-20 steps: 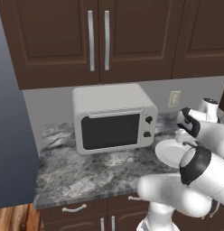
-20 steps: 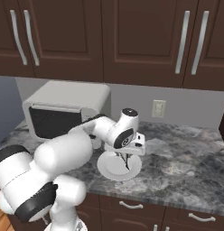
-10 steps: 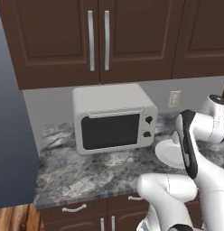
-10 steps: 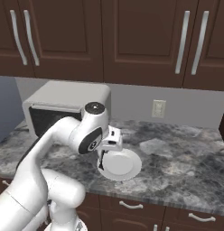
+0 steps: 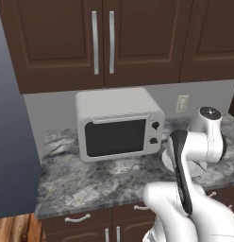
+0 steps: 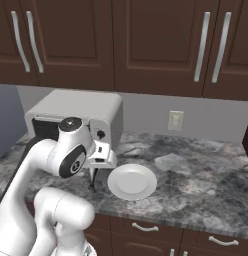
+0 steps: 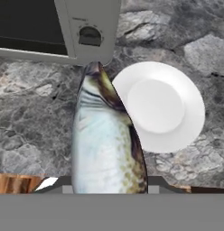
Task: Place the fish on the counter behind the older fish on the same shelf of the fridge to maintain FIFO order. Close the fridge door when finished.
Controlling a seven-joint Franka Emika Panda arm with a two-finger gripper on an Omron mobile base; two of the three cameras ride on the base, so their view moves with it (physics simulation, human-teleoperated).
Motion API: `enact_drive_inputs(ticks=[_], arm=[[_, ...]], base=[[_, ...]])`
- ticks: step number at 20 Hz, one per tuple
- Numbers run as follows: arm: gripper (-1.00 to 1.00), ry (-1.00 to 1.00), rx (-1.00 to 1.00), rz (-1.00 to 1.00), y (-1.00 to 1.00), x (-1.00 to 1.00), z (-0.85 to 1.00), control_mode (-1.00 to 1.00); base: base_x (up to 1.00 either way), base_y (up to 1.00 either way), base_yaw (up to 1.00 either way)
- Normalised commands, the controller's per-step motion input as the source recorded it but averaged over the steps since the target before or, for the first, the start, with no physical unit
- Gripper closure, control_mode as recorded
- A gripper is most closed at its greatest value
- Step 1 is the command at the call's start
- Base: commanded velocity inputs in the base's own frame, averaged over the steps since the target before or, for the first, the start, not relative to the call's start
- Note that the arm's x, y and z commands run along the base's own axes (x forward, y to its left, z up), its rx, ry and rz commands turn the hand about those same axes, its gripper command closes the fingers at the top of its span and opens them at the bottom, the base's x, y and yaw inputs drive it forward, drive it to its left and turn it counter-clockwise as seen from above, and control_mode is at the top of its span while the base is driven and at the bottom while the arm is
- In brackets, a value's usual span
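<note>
Fingers clamped on the fish (image 7: 107, 140): my gripper (image 6: 96, 172) holds it by one end, and it hangs lengthwise from the jaws, off the counter (image 6: 196, 172), its far tip pointing toward the corner of the microwave (image 7: 64, 27). In the right base view it is just a thin dark sliver under my hand.

Risk, as I judge it: the body is slim and looks slick, and I hold only one end, so a fast swing toward the fridge could let it pivot or slide out. It could also clip the microwave, which is close ahead.

Just beside the fish lies a white plate (image 6: 132, 181), bare, on grey-and-white marbled stone. Dark brown cabinets (image 5: 102, 42) with silver handles hang above, and a wall socket (image 6: 174, 120) sits on the grey backsplash. At the far left of the left base view, a tall grey panel (image 5: 12, 156) meets the counter's end, probably a plain wall.
</note>
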Motion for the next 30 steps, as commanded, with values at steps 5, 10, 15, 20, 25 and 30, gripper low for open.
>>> enact_drive_inputs(ticks=[5, 10, 15, 20, 25, 30], arm=[[1.0, -0.1, 0.0, -0.01, 0.0, -0.4, 0.0, 1.0], [1.0, 0.0, 0.0, 0.0, 0.0, 0.0, 0.0, 1.0], [1.0, 0.0, 0.0, 0.0, 0.0, 0.0, 0.0, 1.0], [1.0, 0.0, 0.0, 0.0, 0.0, 0.0, 0.0, 1.0], [1.0, 0.0, 0.0, 0.0, 0.0, 0.0, 0.0, 1.0], [1.0, 0.0, 0.0, 0.0, 0.0, 0.0, 0.0, 1.0]], base=[[-0.6, 0.03, -0.01], [-0.91, 0.66, 0.0], [-0.76, 0.57, -0.06], [-0.89, 0.21, -0.43], [-0.62, 0.3, -0.66], [-0.33, 0.09, -0.82]])
